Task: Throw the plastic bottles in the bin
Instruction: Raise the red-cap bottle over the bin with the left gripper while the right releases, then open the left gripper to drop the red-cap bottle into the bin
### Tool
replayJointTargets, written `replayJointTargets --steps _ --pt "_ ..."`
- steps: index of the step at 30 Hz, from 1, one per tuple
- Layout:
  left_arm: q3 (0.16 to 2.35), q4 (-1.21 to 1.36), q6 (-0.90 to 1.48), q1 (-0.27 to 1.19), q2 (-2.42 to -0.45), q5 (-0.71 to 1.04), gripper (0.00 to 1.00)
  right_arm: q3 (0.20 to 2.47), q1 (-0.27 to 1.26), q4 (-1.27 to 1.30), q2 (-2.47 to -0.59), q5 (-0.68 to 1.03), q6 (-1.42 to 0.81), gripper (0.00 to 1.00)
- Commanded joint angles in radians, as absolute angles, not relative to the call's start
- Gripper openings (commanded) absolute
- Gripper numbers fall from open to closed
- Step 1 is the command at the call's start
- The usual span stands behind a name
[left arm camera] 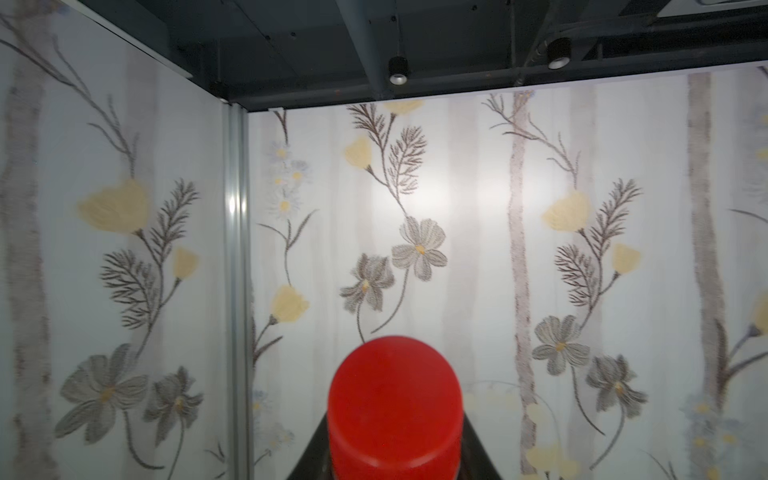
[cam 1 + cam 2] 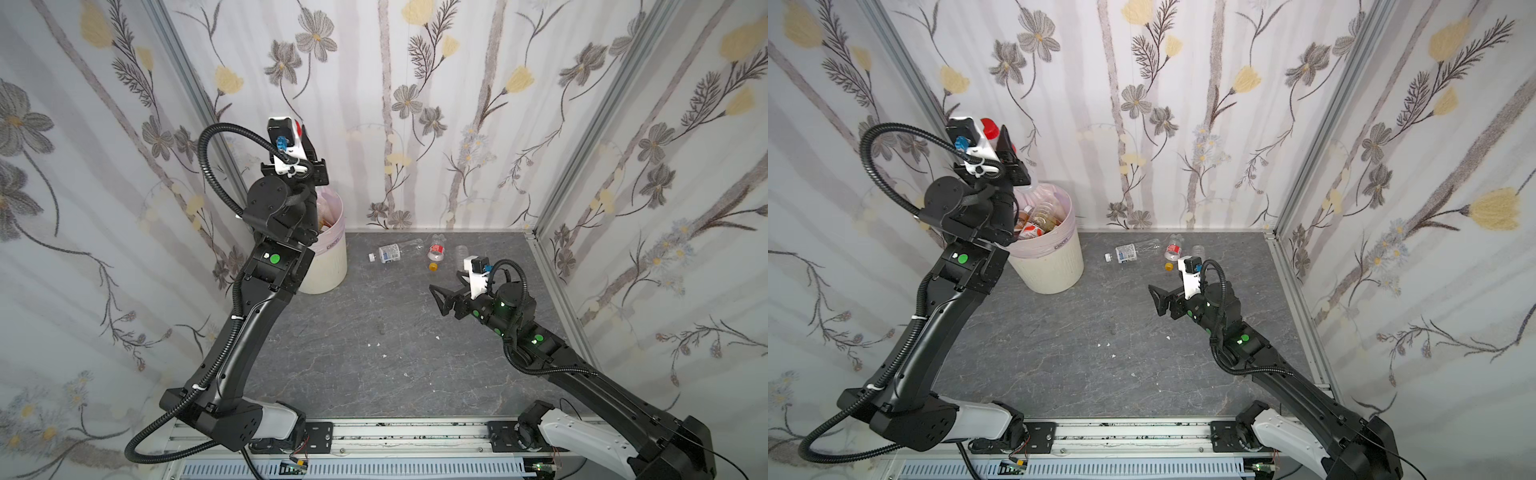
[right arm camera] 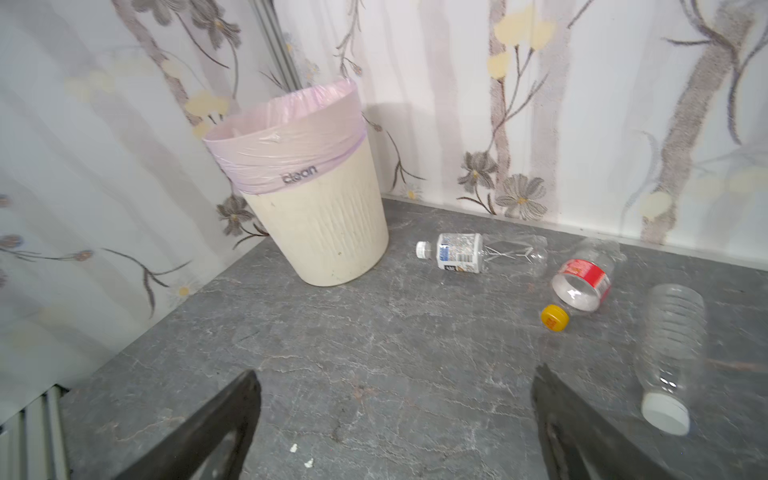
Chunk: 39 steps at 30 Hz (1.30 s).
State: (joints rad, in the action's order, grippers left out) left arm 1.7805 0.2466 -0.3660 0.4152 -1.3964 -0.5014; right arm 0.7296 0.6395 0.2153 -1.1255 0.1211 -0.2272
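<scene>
A two-armed robot stood in a booth with floral wallpapered walls (image 2: pixel 415 83) and a grey marbled surface (image 2: pixel 374 353). The bin (image 2: pixel 1054 266), cream-white and ribbed with a pale pink liner (image 3: pixel 291 137) folded over its rim, sat upright in the far left corner of the surface. Several bottles (image 2: pixel 1038 220), with a red label showing among them, filled it almost to the rim.

The left arm (image 2: pixel 249 316) reached high above the bin, with the left jaws pointing upward and clamped on a red-capped bottle (image 2: pixel 989 126). In the left wrist view, the red cap (image 1: pixel 395 411) filled the lower middle, and dark fingers (image 1: pixel 309 455) showed on either side of it.

Three more bottles lay on their sides near the back wall, well apart from the bin. A clear blue-labelled bottle (image 3: pixel 457 252) with a white cap was nearest the bin. Next came a red-labelled bottle (image 3: pixel 584 276), with a yellow cap (image 3: pixel 555 318) at its near end; whether the cap was attached could not be told. Farthest right was a clear ribbed bottle (image 3: pixel 673 340) with a white cap.

The right arm (image 2: pixel 582 374) stretched low over the surface on the right. The right jaws stood wide apart and empty, facing the bin, near the three lying bottles but touching none.
</scene>
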Motion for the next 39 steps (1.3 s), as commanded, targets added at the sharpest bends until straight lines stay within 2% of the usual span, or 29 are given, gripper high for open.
replayJointTargets --steps 1,11,19,23,24,28,31,32,39 --pt "1.784 0.305 -0.465 0.377 -1.427 -0.538 0.29 0.784 0.664 0.353 -1.107 0.246 -0.231 1.00" --pt "1.747 0.292 -0.506 0.316 -1.527 -0.551 0.30 1.002 0.779 0.332 -1.205 0.281 -0.130 1.00" --pt "1.808 0.284 -0.509 0.310 -1.545 -0.530 0.29 0.974 0.785 0.354 -1.232 0.251 -0.128 1.00" --pt "1.811 0.272 -0.449 0.254 -1.583 -0.518 0.31 0.962 0.785 0.360 -1.238 0.245 -0.131 1.00" --pt "1.809 0.251 -0.412 0.224 -1.609 -0.518 0.33 0.962 0.785 0.361 -1.239 0.246 -0.131 1.00" --pt "1.950 -0.062 -0.216 0.109 -1.786 -0.472 0.62 0.959 0.785 0.365 -1.240 0.250 -0.138 1.00" --pt "2.022 -0.185 -0.151 0.125 -1.803 -0.422 0.96 0.936 0.785 0.382 -1.229 0.237 -0.147 1.00" --pt "2.026 -0.192 -0.135 0.135 -1.789 -0.398 1.00 0.933 0.786 0.385 -1.229 0.234 -0.149 1.00" --pt "2.030 -0.196 -0.117 0.227 -1.684 -0.434 1.00 0.924 0.787 0.396 -1.234 0.232 -0.158 1.00"
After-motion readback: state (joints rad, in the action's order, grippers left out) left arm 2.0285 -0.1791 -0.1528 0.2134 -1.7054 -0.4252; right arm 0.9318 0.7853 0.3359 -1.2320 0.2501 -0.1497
